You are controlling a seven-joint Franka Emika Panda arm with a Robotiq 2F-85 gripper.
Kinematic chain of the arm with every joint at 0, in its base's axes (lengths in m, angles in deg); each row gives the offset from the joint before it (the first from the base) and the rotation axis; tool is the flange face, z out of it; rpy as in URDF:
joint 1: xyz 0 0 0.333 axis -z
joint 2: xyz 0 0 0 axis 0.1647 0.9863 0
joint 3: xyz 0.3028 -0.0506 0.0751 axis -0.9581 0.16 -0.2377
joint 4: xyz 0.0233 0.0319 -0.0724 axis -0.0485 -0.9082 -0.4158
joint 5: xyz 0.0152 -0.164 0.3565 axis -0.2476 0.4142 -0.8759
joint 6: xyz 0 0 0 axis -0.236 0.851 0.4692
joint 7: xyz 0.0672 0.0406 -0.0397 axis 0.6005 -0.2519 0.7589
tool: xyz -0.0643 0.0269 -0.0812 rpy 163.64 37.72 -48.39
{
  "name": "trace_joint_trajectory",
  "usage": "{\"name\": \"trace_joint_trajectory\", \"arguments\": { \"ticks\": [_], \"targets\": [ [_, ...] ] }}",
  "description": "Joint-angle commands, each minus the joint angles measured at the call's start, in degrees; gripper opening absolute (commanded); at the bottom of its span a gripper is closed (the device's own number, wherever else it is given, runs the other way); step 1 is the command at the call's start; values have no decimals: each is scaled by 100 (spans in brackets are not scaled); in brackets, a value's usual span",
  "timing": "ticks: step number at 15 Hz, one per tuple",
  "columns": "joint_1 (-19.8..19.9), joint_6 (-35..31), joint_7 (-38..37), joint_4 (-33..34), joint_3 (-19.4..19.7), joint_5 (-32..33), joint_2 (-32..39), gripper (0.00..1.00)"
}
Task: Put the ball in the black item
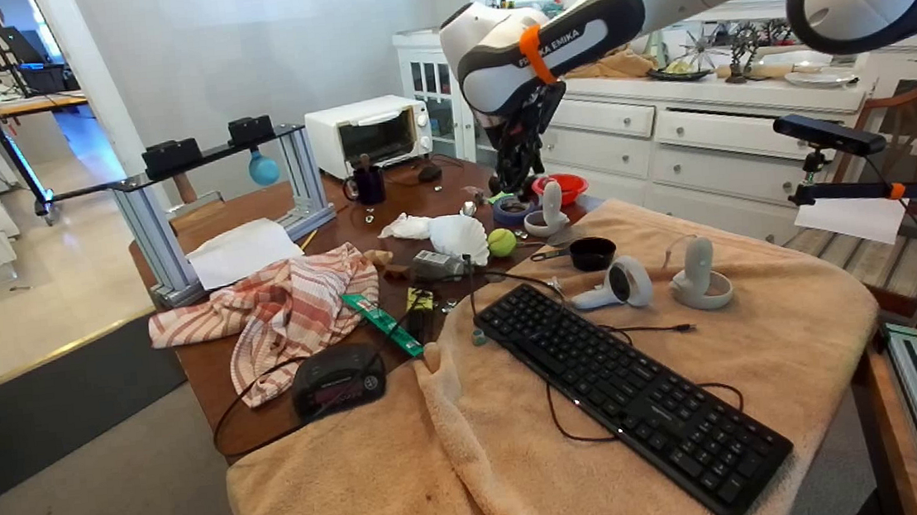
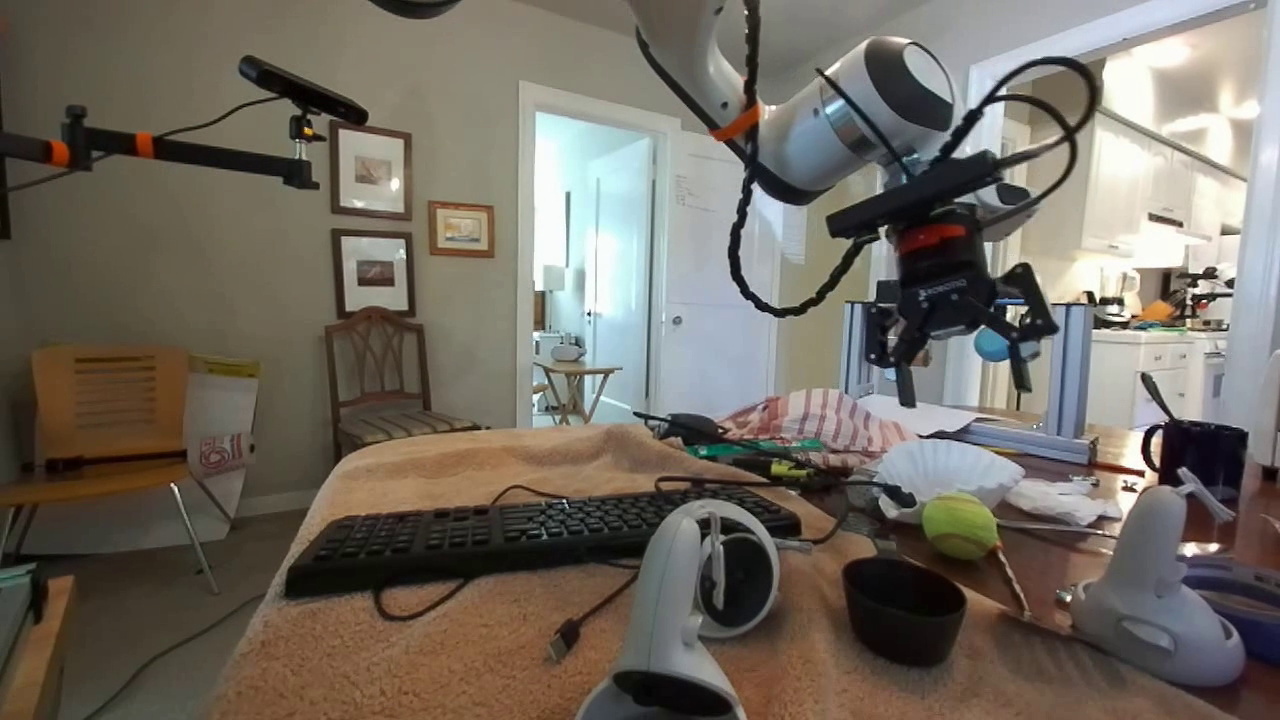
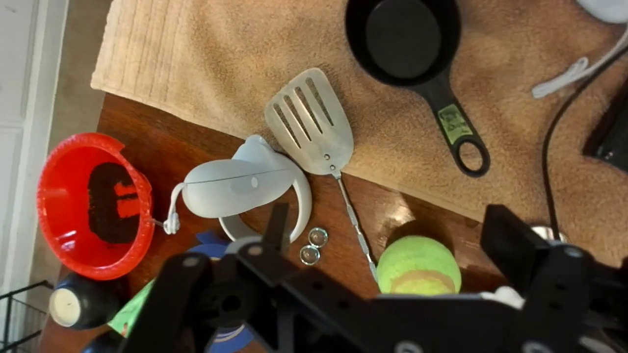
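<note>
The yellow-green ball [image 1: 501,242] rests on the brown table beside the towel's edge; it also shows in an exterior view [image 2: 959,525] and the wrist view [image 3: 417,264], where the gripper body hides its lower part. The black item is a small round black cup with a handle [image 3: 404,39], standing upright on the towel; both exterior views show it [image 1: 593,254] [image 2: 905,610]. No ball shows in it. My gripper [image 2: 963,382] is open and empty, high above the table. In the wrist view its fingers [image 3: 387,226] stand wide on both sides of the ball.
A metal spatula [image 3: 314,122] lies with its handle reaching the ball. White controllers [image 3: 235,189] [image 2: 670,620] stand around the cup. A white coffee filter [image 1: 459,239], a red bowl [image 3: 45,206], blue tape [image 1: 511,210] and a black keyboard [image 1: 628,392] are near.
</note>
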Motion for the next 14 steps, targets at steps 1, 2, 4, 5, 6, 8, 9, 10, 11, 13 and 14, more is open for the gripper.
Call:
{"name": "trace_joint_trajectory", "arguments": {
  "ticks": [1, 2, 4, 5, 6, 8, 9, 10, 11, 13, 14],
  "targets": [
    [223, 267, 1191, 752, -158, -183, 648, 100],
    [240, 263, 1474, 809, -201, -179, 731, 100],
    [225, 379, 1954, 839, -316, -219, 798, 100],
    [210, 475, 2185, 841, -376, -238, 808, 100],
    [207, 539, 2417, 826, -441, -255, 815, 100],
    [211, 706, 2910, 945, -558, -249, 962, 100],
    [196, 852, 3163, 1060, -573, -226, 1084, 100],
    [185, 1043, 3329, 1307, -554, -218, 1284, 100],
    [160, 1207, 3420, 1535, -511, -193, 1447, 100],
    [95, 1492, 3560, 1984, -459, -168, 1732, 100],
    [104, 1636, 3569, 2241, -526, -96, 1902, 100]
  ]
}}
